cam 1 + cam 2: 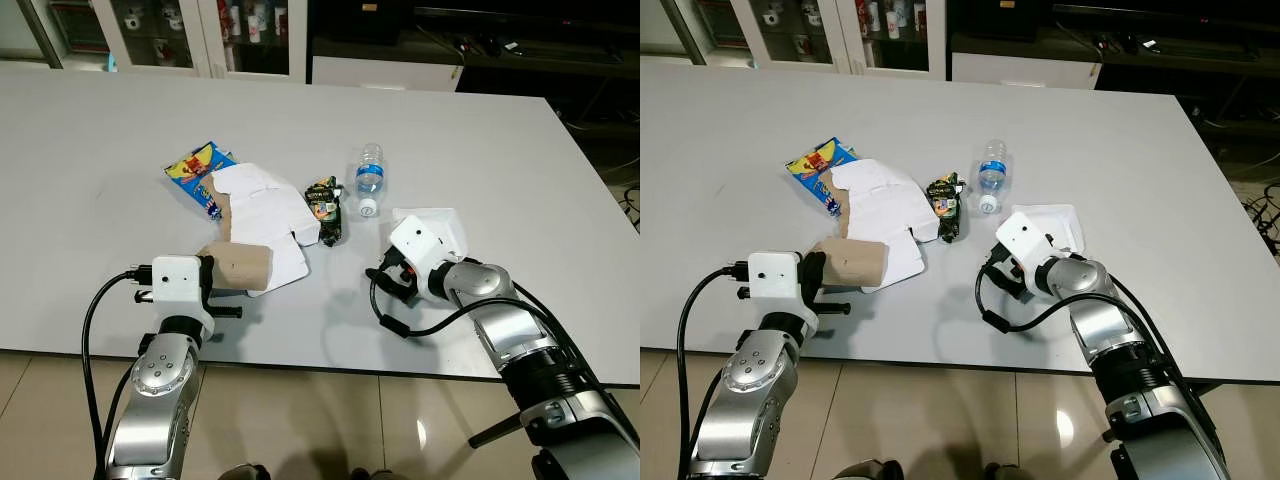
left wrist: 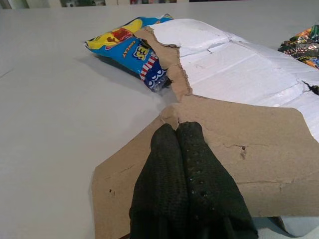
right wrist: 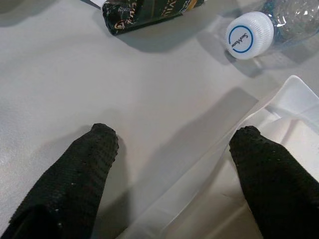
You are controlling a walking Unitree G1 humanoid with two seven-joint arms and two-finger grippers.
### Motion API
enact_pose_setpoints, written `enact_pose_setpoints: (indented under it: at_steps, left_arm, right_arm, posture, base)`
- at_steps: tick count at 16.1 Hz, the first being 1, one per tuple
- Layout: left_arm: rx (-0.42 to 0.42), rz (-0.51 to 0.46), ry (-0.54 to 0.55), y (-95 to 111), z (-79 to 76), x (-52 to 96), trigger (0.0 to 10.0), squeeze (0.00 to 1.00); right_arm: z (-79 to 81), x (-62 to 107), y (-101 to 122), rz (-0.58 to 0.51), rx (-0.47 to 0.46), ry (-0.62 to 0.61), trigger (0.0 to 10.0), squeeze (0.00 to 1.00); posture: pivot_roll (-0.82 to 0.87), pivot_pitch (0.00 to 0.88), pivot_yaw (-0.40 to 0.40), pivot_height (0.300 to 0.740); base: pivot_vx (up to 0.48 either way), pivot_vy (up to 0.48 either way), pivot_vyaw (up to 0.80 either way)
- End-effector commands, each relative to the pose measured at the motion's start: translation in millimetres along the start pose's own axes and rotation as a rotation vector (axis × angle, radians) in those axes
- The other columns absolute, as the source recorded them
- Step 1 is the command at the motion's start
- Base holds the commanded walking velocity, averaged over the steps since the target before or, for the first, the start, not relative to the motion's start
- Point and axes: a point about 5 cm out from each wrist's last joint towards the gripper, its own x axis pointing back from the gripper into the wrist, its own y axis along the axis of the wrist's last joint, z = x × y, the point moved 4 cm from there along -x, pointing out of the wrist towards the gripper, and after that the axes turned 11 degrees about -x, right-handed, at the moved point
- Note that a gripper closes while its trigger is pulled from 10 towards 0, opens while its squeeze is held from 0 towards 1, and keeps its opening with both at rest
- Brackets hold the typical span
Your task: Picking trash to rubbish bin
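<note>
Trash lies on a white table: a torn flattened box, white on one side and brown on the other, a blue and yellow snack bag, a dark wrapper, a clear water bottle lying on its side, and a white plastic tray. My left gripper is shut, its fingers pressed together against the box's brown flap, with nothing seen between them. My right gripper is open low over the table. One finger is over bare table, the other over the tray's edge.
The table's near edge runs just behind both wrists, with tiled floor below. Glass-door cabinets and a dark shelf unit stand beyond the far side. The table's right side is bare.
</note>
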Motion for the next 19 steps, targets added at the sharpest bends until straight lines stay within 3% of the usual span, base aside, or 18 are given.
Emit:
enact_pose_setpoints:
  at_steps: [1, 17, 18, 19]
  left_arm:
    - [0.010, 0.005, -0.002, -1, -0.5, 1.3, 0.0, 0.00]
    - [0.014, 0.002, -0.004, 0, -2.3, 0.1, 0.0, 0.00]
    - [0.014, 0.002, -0.004, 0, -2.2, -0.1, 0.0, 0.00]
    - [0.014, 0.002, -0.004, 0, -2.2, 0.0, 0.0, 0.00]
  right_arm:
    - [25.4, -4.0, -54, 0.187, -0.065, 0.101, 0.0, 0.00]
    - [14.7, -4.5, -51, 0.166, -0.062, 0.044, 0.1, 0.00]
    - [13.9, -4.6, -51, 0.167, -0.060, 0.039, 1.5, 0.00]
    - [11.1, -4.7, -50, 0.159, -0.059, 0.021, 10.0, 0.00]
  posture:
    - [-0.04, 0.129, 0.016, 0.740]
    - [-0.04, 0.128, 0.016, 0.740]
    - [-0.04, 0.128, 0.016, 0.740]
    - [-0.04, 0.128, 0.016, 0.740]
  base:
    - [0.000, 0.000, 0.00]
    - [0.000, 0.000, 0.00]
    - [0.000, 0.000, 0.00]
    - [0.000, 0.000, 0.00]
